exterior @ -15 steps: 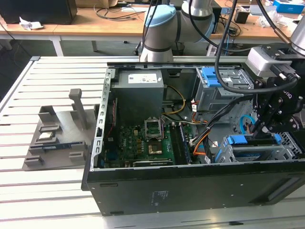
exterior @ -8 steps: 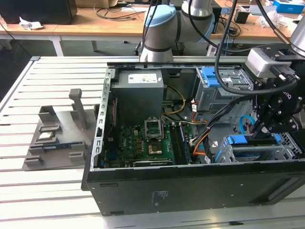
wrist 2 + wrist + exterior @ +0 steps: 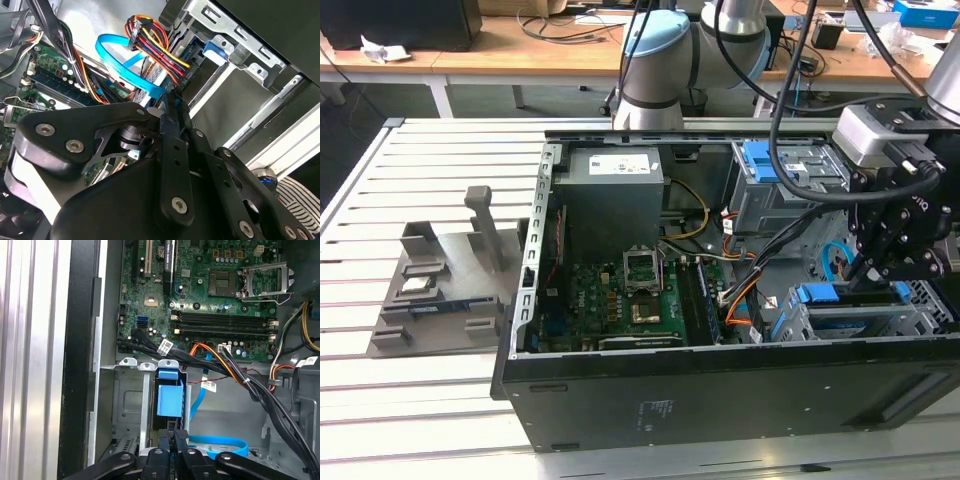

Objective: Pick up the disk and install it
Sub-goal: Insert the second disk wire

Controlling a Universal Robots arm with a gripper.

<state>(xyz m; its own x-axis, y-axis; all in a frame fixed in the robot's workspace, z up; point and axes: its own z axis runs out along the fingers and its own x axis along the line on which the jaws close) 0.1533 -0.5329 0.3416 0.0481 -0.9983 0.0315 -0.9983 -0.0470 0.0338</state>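
Black pincer point(image 3: 175, 436) has its fingers closed narrow, with nothing visibly between them, tip just beside the blue rail point(image 3: 169, 399) in the first wrist view. The disk point(image 3: 850, 318) stands on edge in the lower drive cage point(image 3: 920, 312) at the exterior view's right, directly under the pincer; contact not confirmable. Looks like seating, near the end of the task. To do it well: push square along the cage rails, low force, and watch for tilt. Keep clear of the blue data cable point(image 3: 120, 57) and the orange wire bundle point(image 3: 220, 360). Motherboard point(image 3: 620, 295) sits well apart. Slatted desk point(image 3: 440, 400) beneath the case.
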